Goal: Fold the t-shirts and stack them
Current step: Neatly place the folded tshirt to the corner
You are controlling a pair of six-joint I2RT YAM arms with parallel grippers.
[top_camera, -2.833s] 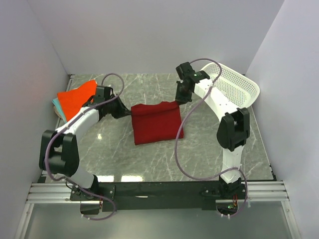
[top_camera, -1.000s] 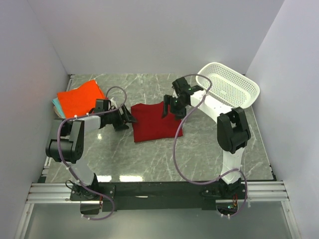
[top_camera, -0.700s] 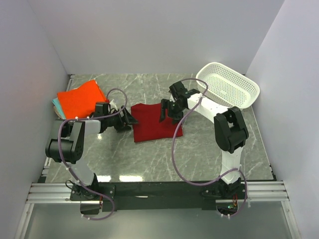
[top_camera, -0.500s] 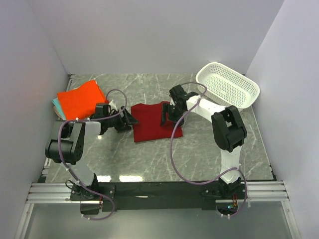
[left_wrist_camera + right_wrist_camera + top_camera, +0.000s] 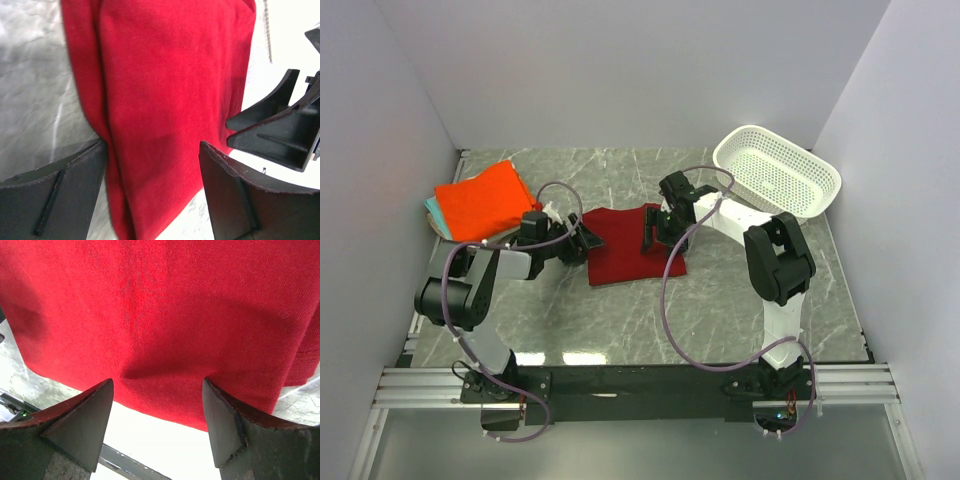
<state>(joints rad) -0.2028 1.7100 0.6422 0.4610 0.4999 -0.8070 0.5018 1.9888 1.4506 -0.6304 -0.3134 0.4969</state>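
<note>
A dark crimson t-shirt (image 5: pixel 630 250), folded into a rough rectangle, lies flat in the middle of the table. My left gripper (image 5: pixel 586 240) is low at its left edge, open, and in the left wrist view the red cloth (image 5: pixel 165 90) lies between the spread fingers (image 5: pixel 55 195). My right gripper (image 5: pixel 653 228) is open too and rests on the shirt's far right part; its fingers (image 5: pixel 240 430) straddle the cloth's edge (image 5: pixel 165 315). A bright orange t-shirt (image 5: pixel 480 198) lies folded at the far left, with a teal edge (image 5: pixel 430 208) showing under it.
A white perforated basket (image 5: pixel 782 172) stands at the far right against the side wall. Walls close in the table at left, back and right. The arms' cables (image 5: pixel 670 300) loop over the near half of the marble top.
The crimson shirt now lies flatter than earlier. My left gripper has slid right to its left edge. My right gripper has come down and left onto its far right part.
</note>
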